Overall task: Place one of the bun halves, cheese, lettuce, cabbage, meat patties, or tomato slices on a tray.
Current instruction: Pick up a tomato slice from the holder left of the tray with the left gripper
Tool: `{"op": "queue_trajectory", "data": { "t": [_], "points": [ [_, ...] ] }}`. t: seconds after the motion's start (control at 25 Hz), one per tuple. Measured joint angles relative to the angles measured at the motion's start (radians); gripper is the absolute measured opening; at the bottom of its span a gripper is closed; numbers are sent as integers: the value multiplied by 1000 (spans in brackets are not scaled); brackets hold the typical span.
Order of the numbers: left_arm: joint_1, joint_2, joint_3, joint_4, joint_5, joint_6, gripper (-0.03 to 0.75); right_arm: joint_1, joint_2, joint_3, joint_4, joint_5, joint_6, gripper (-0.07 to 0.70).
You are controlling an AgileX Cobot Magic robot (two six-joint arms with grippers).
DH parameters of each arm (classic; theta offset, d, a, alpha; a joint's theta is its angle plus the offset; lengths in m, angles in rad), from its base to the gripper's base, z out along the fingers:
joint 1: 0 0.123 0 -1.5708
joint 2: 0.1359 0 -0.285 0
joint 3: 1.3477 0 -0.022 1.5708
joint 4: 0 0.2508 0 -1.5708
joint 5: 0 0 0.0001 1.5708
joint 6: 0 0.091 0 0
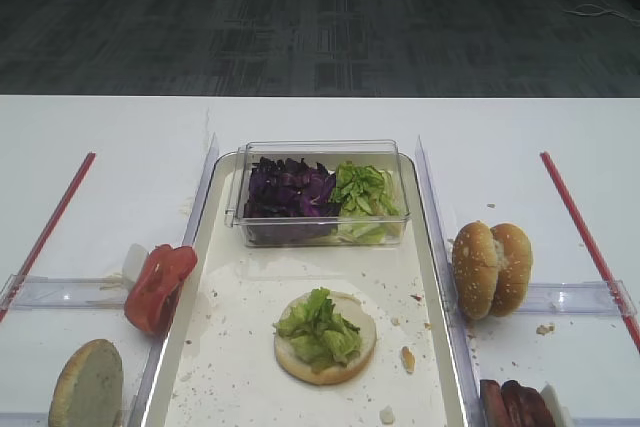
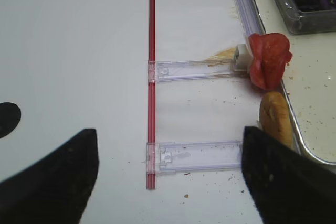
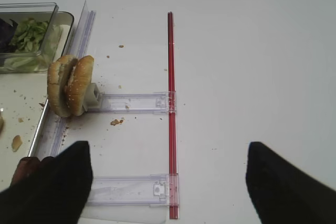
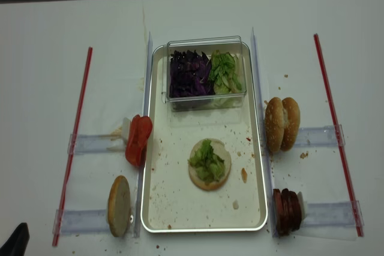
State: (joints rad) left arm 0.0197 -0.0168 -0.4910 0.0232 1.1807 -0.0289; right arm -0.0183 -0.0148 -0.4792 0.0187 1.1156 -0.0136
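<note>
The tray [image 4: 157, 208] fills the middle of the overhead view. At its centre lies a bun half [image 4: 210, 166] topped with lettuce [image 4: 207, 160]. A clear tub [image 4: 207, 43] at the top of the tray holds cabbage [image 4: 188, 73] and more lettuce. Tomato slices [image 4: 138, 140] stand on edge at the tray's left rim, with another bun half [image 4: 119, 205] at lower left. Two bun halves [image 4: 282, 123] stand at right, and meat patties [image 4: 287, 211] at lower right. The left gripper [image 2: 168, 174] and the right gripper [image 3: 168, 182] both stand wide apart over bare table, holding nothing.
</note>
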Motion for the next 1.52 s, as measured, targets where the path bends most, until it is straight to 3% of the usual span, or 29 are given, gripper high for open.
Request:
{"op": "queue_trajectory", "data": {
  "t": [0.48, 0.84, 1.12, 1.36, 1.52],
  "points": [
    [0, 28, 0, 0, 5, 0, 550, 0, 0, 0, -1, 0, 0, 626],
    [0, 490, -10, 0, 16, 0, 550, 0, 0, 0, -1, 0, 0, 626],
    [0, 844, -10, 4, -10, 2, 550, 0, 0, 0, -1, 0, 0, 626],
    [0, 966, -10, 33, -34, -24, 550, 0, 0, 0, -1, 0, 0, 626],
    [0, 1011, -29, 35, -89, -54, 550, 0, 0, 0, -1, 0, 0, 626]
  ]
}}
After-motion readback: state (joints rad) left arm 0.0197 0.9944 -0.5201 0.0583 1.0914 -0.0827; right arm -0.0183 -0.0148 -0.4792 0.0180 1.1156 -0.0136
